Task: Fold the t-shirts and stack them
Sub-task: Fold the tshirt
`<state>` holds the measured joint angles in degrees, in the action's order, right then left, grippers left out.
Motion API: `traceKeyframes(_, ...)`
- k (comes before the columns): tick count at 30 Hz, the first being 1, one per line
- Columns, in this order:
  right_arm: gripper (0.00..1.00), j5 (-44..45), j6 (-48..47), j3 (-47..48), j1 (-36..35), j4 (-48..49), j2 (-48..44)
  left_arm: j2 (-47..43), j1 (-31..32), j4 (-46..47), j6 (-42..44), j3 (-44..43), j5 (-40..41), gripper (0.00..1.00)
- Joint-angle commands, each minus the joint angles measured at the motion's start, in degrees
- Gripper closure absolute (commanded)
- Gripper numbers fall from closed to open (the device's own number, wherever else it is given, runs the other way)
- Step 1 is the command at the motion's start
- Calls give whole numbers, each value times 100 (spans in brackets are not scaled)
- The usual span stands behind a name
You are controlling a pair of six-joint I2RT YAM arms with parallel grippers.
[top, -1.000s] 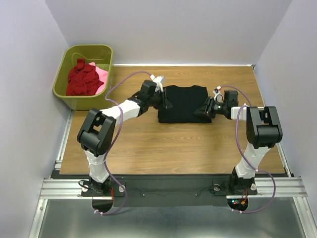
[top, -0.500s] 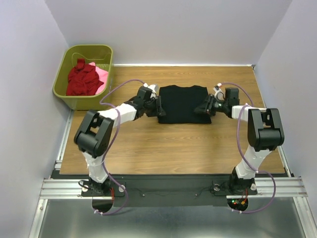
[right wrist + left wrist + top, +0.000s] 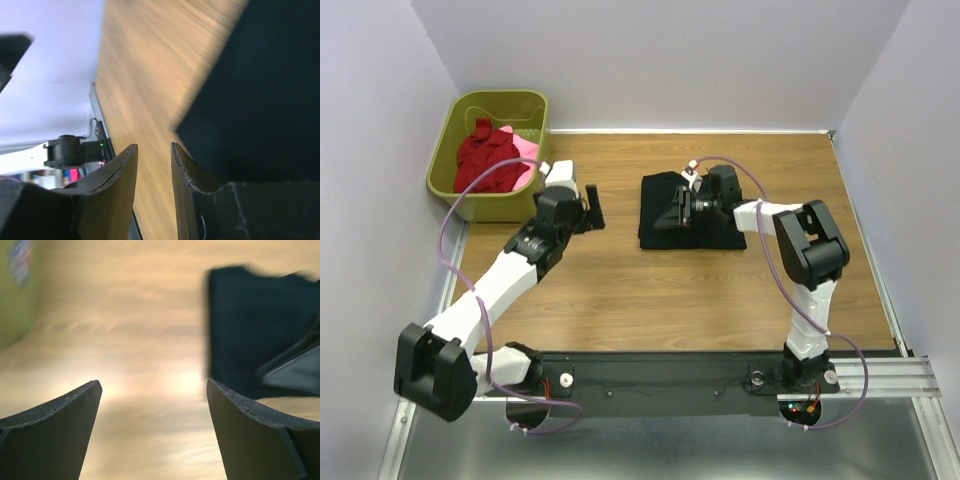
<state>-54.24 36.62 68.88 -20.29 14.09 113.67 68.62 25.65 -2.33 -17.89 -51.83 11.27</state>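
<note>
The left fingers [image 3: 592, 210] are spread wide and hold nothing, hanging over bare bench [image 3: 650, 290] well left of the black t-shirt [image 3: 658, 230]. The right fingers [image 3: 678, 212] stand only a narrow gap apart. They reach in from the right across the black t-shirt, over its left half. In the right wrist view wood grain shows through the gap and no cloth sits between the tips.

The black t-shirt lies flat as a roughly square block on the far middle of the bench. At the far left corner an olive-green basket [image 3: 506, 95] sits at the bench edge. It holds a crumpled dark red t-shirt [image 3: 480, 165], with a pink t-shirt [image 3: 525, 150] tucked against the red one's right side.

Only the top view shows the basket's contents. The left wrist view, blurred, gives the basket as a green smear [image 3: 15, 300] at the left edge. It shows the black t-shirt [image 3: 250, 325] to the right, with open wood between the spread fingers. The right wrist view shows the near-left corner of the black t-shirt [image 3: 270, 100] beside the right-hand finger. Beyond it are the bench running away to the lilac wall [image 3: 45, 90] and a dark part of the other arm [image 3: 65, 150].
</note>
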Motion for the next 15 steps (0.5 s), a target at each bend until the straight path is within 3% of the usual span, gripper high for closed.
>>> traceKeyframes(1,62,-245,223,-208,105,454,603,-664,2,-137,207,865,1174,1)
traceKeyframes(7,65,-280,91,-349,113,472,1088,-860,1,145,277,974,1518,1)
traceKeyframes(15,65,-95,-6,-270,324,-73,-238,-850,-7,162,348,912,1580,1)
